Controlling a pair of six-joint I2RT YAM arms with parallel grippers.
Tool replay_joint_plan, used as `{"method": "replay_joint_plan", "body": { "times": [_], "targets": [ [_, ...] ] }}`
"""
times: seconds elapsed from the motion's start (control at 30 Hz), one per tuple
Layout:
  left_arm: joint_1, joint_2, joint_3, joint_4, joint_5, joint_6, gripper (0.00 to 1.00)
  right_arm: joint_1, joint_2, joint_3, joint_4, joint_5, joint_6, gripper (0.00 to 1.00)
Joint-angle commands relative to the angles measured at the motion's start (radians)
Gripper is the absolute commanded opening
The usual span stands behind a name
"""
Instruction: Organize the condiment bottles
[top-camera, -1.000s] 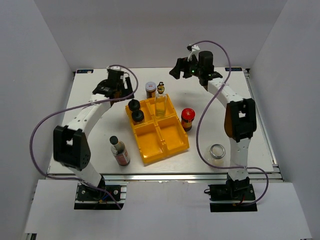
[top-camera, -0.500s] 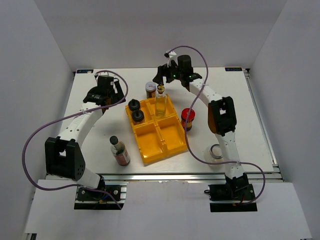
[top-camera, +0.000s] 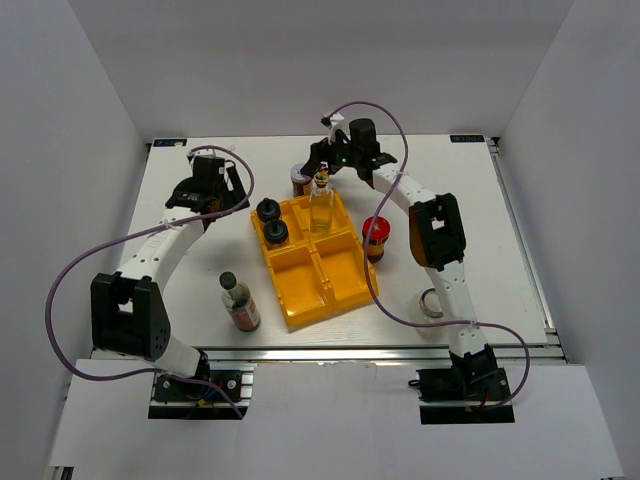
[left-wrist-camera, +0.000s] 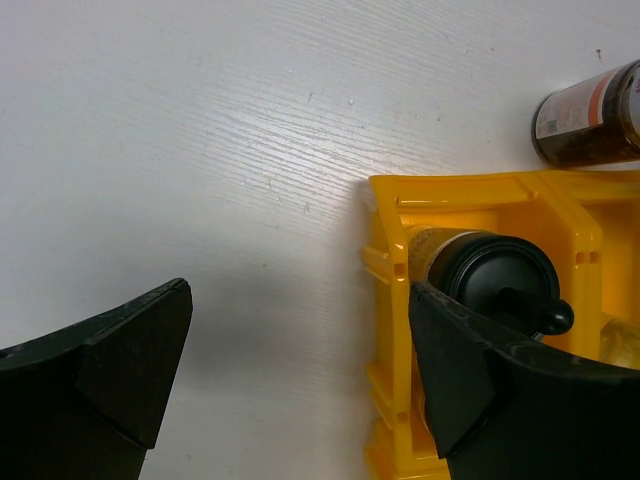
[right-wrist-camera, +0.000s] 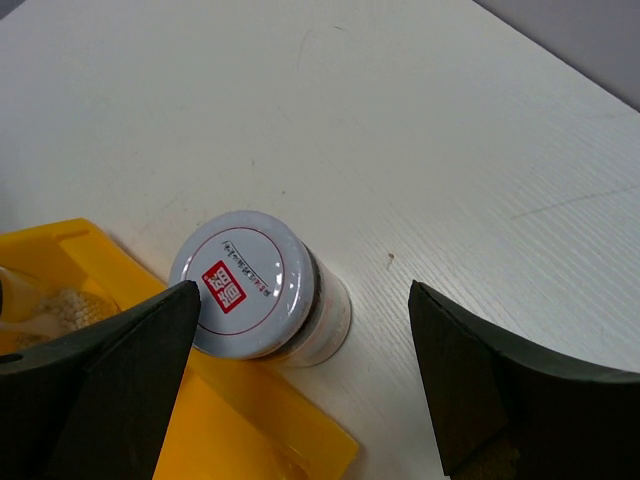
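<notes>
The yellow tray (top-camera: 345, 285) holds two black-lidded jars (top-camera: 267, 210) (top-camera: 275, 233) in its back-left compartment and the tall clear gold-topped bottle (top-camera: 320, 205) in its back-right one. The white-lidded jar (top-camera: 300, 178) stands just behind the tray. My right gripper (top-camera: 318, 160) hovers open over it, and the jar (right-wrist-camera: 245, 285) lies between the fingers toward the left one. The red-lidded jar (top-camera: 376, 235) stands right of the tray. The silver-lidded jar (top-camera: 432, 303) is partly hidden by my right arm. The dark sauce bottle (top-camera: 238, 300) stands left of the tray. My left gripper (top-camera: 232, 192) is open and empty, left of the tray.
In the left wrist view the tray's corner (left-wrist-camera: 385, 300) and one black-lidded jar (left-wrist-camera: 500, 285) sit beside my right finger (left-wrist-camera: 480, 380), with bare table between the fingers. White walls enclose the table on three sides.
My right arm has swung left from the back right and now sits over the white-lidded jar. My left arm moved left and toward the front a little, away from the tray.
</notes>
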Motion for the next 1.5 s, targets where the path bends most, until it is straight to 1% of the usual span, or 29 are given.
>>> {"method": "replay_joint_plan", "body": {
  "times": [0.0, 0.03, 0.17, 0.33, 0.47, 0.6, 0.8, 1.1, 1.13, 1.17, 1.23, 1.27, 1.33, 1.37, 1.47],
  "targets": [
    [0.01, -0.01, -0.006, 0.022, 0.019, -0.004, 0.98, 0.007, -0.001, 0.024, 0.076, -0.071, -0.017, 0.89],
    [0.012, -0.002, -0.007, 0.028, 0.029, -0.001, 0.98, 0.007, 0.004, 0.024, 0.077, -0.077, -0.045, 0.89],
    [0.016, 0.02, -0.004, 0.033, 0.041, 0.0, 0.98, 0.011, 0.021, 0.027, 0.086, -0.1, -0.053, 0.89],
    [0.027, 0.029, 0.011, 0.019, 0.007, 0.006, 0.98, 0.022, 0.045, 0.049, 0.072, -0.081, -0.078, 0.89],
    [0.039, 0.007, 0.013, 0.024, 0.004, 0.01, 0.98, 0.04, 0.059, 0.055, 0.06, -0.056, -0.129, 0.89],
    [0.041, -0.013, 0.006, 0.036, 0.0, 0.015, 0.98, 0.047, 0.073, 0.06, 0.062, -0.07, -0.129, 0.89],
    [0.049, 0.003, 0.003, 0.033, -0.001, 0.013, 0.98, 0.047, 0.079, 0.058, 0.098, -0.1, -0.109, 0.9],
    [0.052, 0.014, 0.006, 0.033, -0.004, 0.009, 0.98, 0.044, 0.078, 0.027, 0.108, -0.016, -0.109, 0.89],
    [0.052, 0.015, 0.008, 0.033, -0.004, 0.009, 0.98, 0.042, 0.073, 0.021, 0.123, -0.013, -0.101, 0.87],
    [0.053, 0.015, 0.008, 0.031, -0.004, 0.009, 0.98, 0.042, 0.068, 0.012, 0.153, -0.012, -0.087, 0.83],
    [0.053, 0.014, 0.008, 0.03, -0.007, 0.007, 0.98, 0.037, 0.053, -0.017, 0.193, -0.012, -0.066, 0.78],
    [0.055, 0.014, 0.006, 0.03, -0.008, 0.007, 0.98, 0.036, 0.048, -0.023, 0.209, -0.013, -0.057, 0.7],
    [0.053, 0.009, 0.006, 0.03, -0.013, 0.006, 0.98, 0.03, 0.038, -0.035, 0.243, -0.018, -0.035, 0.6],
    [0.053, 0.006, 0.006, 0.03, -0.013, 0.006, 0.98, 0.027, 0.032, -0.043, 0.255, -0.019, -0.029, 0.51],
    [0.053, -0.002, 0.011, 0.021, -0.023, 0.003, 0.98, 0.018, -0.001, -0.091, 0.31, -0.022, 0.009, 0.41]
  ]
}}
